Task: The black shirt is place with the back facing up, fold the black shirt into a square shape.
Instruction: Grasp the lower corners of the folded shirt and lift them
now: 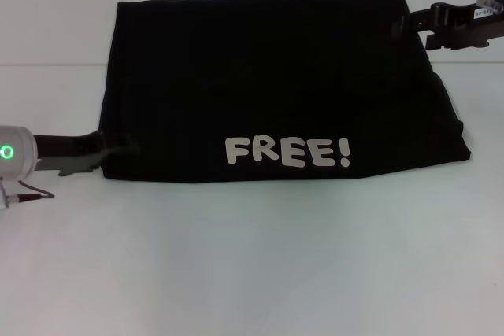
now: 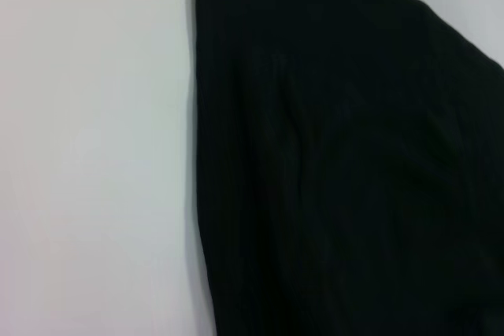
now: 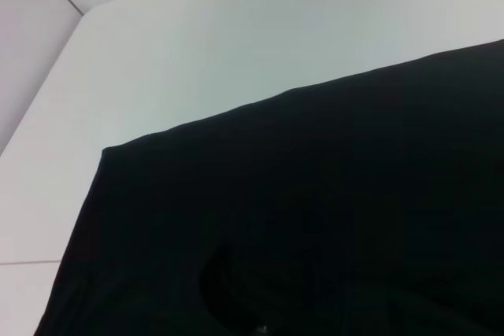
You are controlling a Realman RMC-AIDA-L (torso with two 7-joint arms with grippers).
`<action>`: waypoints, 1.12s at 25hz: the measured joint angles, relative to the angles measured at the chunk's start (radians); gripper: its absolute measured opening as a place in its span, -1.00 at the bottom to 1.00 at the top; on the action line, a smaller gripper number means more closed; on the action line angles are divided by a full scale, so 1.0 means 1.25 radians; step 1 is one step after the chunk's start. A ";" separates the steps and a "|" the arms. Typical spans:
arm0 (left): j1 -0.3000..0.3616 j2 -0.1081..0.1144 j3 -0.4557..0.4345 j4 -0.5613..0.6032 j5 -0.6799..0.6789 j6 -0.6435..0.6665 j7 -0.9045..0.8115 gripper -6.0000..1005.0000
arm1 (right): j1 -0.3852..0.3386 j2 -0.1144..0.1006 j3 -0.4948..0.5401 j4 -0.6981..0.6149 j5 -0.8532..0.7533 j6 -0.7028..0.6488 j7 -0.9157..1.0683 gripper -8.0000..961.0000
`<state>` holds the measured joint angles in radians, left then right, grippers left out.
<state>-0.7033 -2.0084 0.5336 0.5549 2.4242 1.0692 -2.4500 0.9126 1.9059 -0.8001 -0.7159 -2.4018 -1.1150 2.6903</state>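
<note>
At the near-left corner of the black shirt [image 1: 268, 84], our left gripper [image 1: 106, 147] touches the cloth; we cannot tell its finger state. Mid-bench, the folded shirt's long axis runs left to right. At its far-right corner sits our right gripper [image 1: 403, 25], fingers equally unreadable.

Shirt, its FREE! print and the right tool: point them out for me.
Shirt [image 1: 268, 76]: head view, plain upper fabric.
FREE! print [image 1: 287, 152]: head view, middle letters.
Right tool [image 1: 409, 25]: head view, tip at the shirt's far right corner.
</note>
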 joint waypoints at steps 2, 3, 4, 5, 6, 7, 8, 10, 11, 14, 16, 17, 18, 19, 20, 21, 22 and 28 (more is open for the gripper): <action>-0.001 -0.002 0.011 -0.007 0.000 -0.001 0.000 0.27 | -0.002 -0.001 0.000 0.000 0.002 0.001 0.000 0.64; -0.002 -0.004 0.016 -0.009 0.000 -0.002 0.001 0.27 | -0.003 -0.001 0.001 0.000 0.004 0.001 -0.001 0.64; -0.002 -0.006 0.019 -0.010 0.000 -0.003 0.001 0.27 | -0.004 -0.001 0.001 0.000 0.004 0.002 -0.001 0.63; -0.002 -0.007 0.021 -0.011 0.000 -0.004 0.000 0.28 | -0.004 -0.001 0.001 0.000 0.004 0.002 -0.001 0.63; -0.002 -0.008 0.023 -0.011 0.000 -0.005 -0.002 0.28 | -0.004 -0.001 0.001 0.000 0.004 0.002 -0.001 0.63; -0.002 -0.009 0.024 -0.010 0.000 -0.005 -0.004 0.28 | -0.005 -0.001 0.001 0.000 0.004 0.001 -0.001 0.63; -0.002 -0.009 0.024 -0.008 0.000 -0.005 -0.005 0.24 | -0.006 -0.001 0.001 0.000 0.004 0.000 -0.001 0.63; -0.001 -0.010 0.025 -0.004 0.000 -0.002 -0.009 0.15 | -0.007 -0.001 0.001 0.000 0.003 -0.007 -0.001 0.62; -0.001 -0.010 0.026 -0.003 0.000 -0.001 -0.012 0.10 | -0.008 -0.001 0.001 0.000 0.002 -0.009 -0.002 0.62; -0.001 -0.010 0.027 -0.003 0.002 0.000 -0.016 -0.03 | -0.011 -0.002 0.000 0.000 0.002 -0.013 -0.002 0.61; 0.000 -0.010 0.024 -0.003 0.002 0.001 -0.016 -0.17 | -0.015 -0.003 0.000 0.000 0.001 -0.018 -0.002 0.61; 0.000 -0.009 0.024 -0.003 0.002 0.002 -0.016 -0.25 | -0.017 -0.004 0.000 0.000 0.001 -0.021 -0.002 0.61; 0.000 -0.009 0.023 -0.003 0.002 0.005 -0.016 -0.34 | -0.018 -0.005 0.000 0.000 0.001 -0.023 -0.002 0.60; -0.001 -0.008 0.023 -0.003 0.002 0.007 -0.016 -0.43 | -0.021 -0.007 0.000 0.000 0.001 -0.026 -0.003 0.60; -0.002 -0.008 0.023 -0.003 0.002 0.009 -0.016 -0.52 | -0.023 -0.008 -0.001 0.000 0.001 -0.028 -0.005 0.60; -0.002 -0.007 0.023 -0.003 0.002 0.013 -0.016 -0.56 | -0.026 -0.010 -0.002 0.000 0.001 -0.031 -0.008 0.60; -0.003 -0.006 0.022 -0.003 0.000 0.017 -0.017 -0.59 | -0.029 -0.011 -0.004 0.000 0.000 -0.037 -0.016 0.59; -0.004 -0.005 0.019 0.015 -0.013 0.034 -0.021 -0.83 | -0.072 -0.013 -0.008 0.000 -0.044 -0.061 -0.103 0.58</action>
<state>-0.7082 -2.0143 0.5570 0.5734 2.4086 1.1112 -2.4762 0.8226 1.8900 -0.8096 -0.7158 -2.4565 -1.1911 2.5621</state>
